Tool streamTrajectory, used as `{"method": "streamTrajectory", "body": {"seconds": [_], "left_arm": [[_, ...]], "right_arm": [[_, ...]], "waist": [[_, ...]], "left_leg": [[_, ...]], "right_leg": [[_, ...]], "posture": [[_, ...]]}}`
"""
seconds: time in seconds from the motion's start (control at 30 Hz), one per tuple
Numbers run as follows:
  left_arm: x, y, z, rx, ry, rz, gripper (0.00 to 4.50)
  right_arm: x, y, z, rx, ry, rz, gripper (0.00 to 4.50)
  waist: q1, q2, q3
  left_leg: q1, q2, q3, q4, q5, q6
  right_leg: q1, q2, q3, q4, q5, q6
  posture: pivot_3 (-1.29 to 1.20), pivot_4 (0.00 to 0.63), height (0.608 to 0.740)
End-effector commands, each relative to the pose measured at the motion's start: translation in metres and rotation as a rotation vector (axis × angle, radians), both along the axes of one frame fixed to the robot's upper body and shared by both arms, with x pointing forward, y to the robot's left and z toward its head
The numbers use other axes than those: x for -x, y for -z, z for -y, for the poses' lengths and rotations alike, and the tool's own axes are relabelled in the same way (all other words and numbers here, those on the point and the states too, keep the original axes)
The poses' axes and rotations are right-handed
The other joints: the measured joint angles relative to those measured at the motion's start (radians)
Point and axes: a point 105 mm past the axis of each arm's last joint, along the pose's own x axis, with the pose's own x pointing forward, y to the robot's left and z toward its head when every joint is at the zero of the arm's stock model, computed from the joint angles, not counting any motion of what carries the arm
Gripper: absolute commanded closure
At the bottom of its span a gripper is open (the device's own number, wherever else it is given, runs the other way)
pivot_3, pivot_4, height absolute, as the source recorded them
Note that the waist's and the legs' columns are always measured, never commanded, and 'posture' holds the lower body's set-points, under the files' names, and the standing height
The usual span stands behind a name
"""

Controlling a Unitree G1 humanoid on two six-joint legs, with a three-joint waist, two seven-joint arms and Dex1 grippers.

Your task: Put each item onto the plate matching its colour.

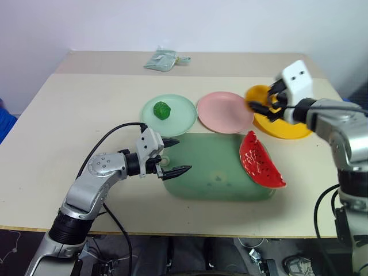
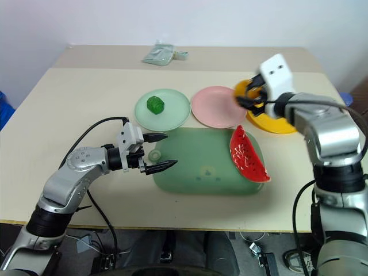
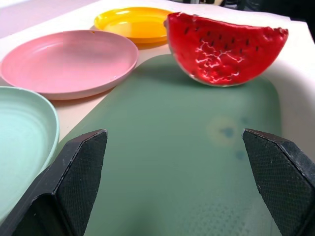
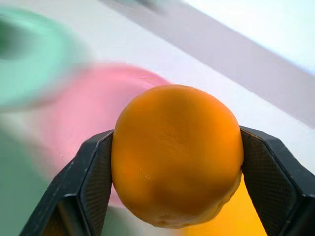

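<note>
orange ball [image 4: 177, 155] sits pinched between the right gripper [image 1: 265, 103] pads, upper right of frame over the yellow plate [image 1: 293, 131]. it looks light, firm and smooth (likely to roll), so grip across its middle. left gripper [image 1: 173, 156] is spread wide over the green tray [image 1: 218, 184].

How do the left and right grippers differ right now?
The left gripper is open with nothing between its fingers; the right gripper is shut on the orange ball. The left hangs over the near left edge of the green tray, facing the watermelon slice; the right is above the yellow plate. Both have two black fingers.
</note>
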Motion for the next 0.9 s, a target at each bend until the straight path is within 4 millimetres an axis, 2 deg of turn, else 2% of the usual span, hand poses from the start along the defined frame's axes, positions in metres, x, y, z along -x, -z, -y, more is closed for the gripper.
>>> {"method": "streamTrajectory", "body": {"seconds": [0.03,0.17,0.23,0.27,0.37,0.43,0.53,0.6,0.63,0.73,0.83,0.9], "left_arm": [[0.005,-0.012,0.008,0.024,0.032,0.055,0.0],[0.006,-0.012,0.011,0.028,0.032,0.059,0.0],[0.006,-0.013,0.011,0.03,0.027,0.061,0.0],[0.006,-0.013,0.011,0.031,0.026,0.061,0.0],[0.007,-0.013,0.01,0.03,0.018,0.06,0.0],[0.007,-0.013,0.008,0.027,0.007,0.059,0.0],[0.007,-0.011,0.003,0.017,-0.009,0.057,0.0],[0.007,-0.01,0.0,0.011,-0.016,0.056,0.0],[0.007,-0.009,-0.001,0.01,-0.019,0.055,0.0],[0.005,-0.009,-0.002,0.012,-0.022,0.051,0.0],[0.004,-0.008,0.0,0.014,-0.009,0.047,0.0],[0.004,-0.008,0.002,0.015,0.001,0.045,0.0]], "right_arm": [[-0.017,0.017,0.03,0.037,0.078,-0.015,1.36],[-0.029,0.04,0.042,0.066,0.102,-0.04,1.36],[-0.032,0.044,0.045,0.066,0.109,-0.048,0.34],[-0.033,0.045,0.045,0.061,0.104,-0.049,0.01],[-0.033,0.033,0.046,0.079,0.091,-0.003,0.01],[-0.029,0.012,0.045,0.098,0.069,0.065,0.01],[-0.006,-0.018,0.027,0.028,-0.071,0.122,0.01],[0.02,-0.022,0.005,-0.04,-0.196,0.079,0.01],[0.034,-0.017,-0.006,-0.057,-0.248,0.034,0.01],[0.073,0.019,-0.033,-0.06,-0.319,-0.137,0.01],[0.092,0.05,-0.041,-0.058,-0.282,-0.24,0.01],[0.097,0.062,-0.043,-0.057,-0.249,-0.275,0.01]], "waist": [[-0.008,0.0,0.0],[-0.027,0.001,0.0],[-0.031,0.001,0.0],[-0.03,0.001,0.0],[-0.025,0.001,0.0],[-0.022,0.002,0.0],[-0.018,0.002,0.001],[-0.013,0.002,0.001],[-0.015,0.002,0.0],[-0.012,0.001,0.0],[-0.016,0.001,0.0],[-0.018,0.001,0.0]], "left_leg": [[0.0,0.0,0.0,0.0,0.0,0.0],[0.0,0.0,0.001,-0.001,0.001,0.0],[0.0,0.001,0.002,-0.001,0.001,0.0],[0.0,0.001,0.002,-0.001,0.001,0.0],[0.0,0.001,0.002,0.0,0.002,0.0],[0.0,0.001,0.002,0.0,0.002,0.0],[0.0,0.001,0.001,0.0,0.001,0.0],[-0.001,0.001,0.001,0.0,0.001,0.0],[-0.001,0.001,0.0,-0.001,0.001,0.0],[0.0,0.001,-0.001,-0.001,0.001,0.0],[0.0,0.001,-0.001,0.0,-0.002,0.005],[0.001,0.001,-0.001,0.0,-0.002,0.005]], "right_leg": [[0.0,0.0,0.0,0.0,0.0,0.0],[-0.001,0.001,0.0,0.001,0.0,0.0],[-0.001,0.002,0.001,0.001,0.0,0.0],[-0.001,0.002,0.002,0.001,0.0,0.0],[-0.001,0.002,0.002,0.001,0.0,0.0],[-0.001,0.002,0.002,0.001,0.0,0.0],[-0.001,0.002,0.001,0.001,0.0,0.0],[-0.001,0.002,0.001,0.001,0.0,0.0],[-0.001,0.001,0.0,0.001,0.0,0.0],[0.001,0.001,0.0,0.001,0.0,0.0],[0.001,0.0,0.0,0.001,0.0,0.0],[0.001,0.0,0.001,0.001,0.0,0.0]], "posture": [[0.0,0.15,0.74],[0.0,0.15,0.74],[0.0,0.15,0.74],[0.0,0.15,0.74],[0.0,0.15,0.74],[0.0,0.15,0.74],[0.0,0.15,0.74],[0.0,0.15,0.74],[0.0,0.15,0.74],[0.0,0.15,0.74],[0.0,0.15,0.74],[0.0,0.15,0.74]]}}
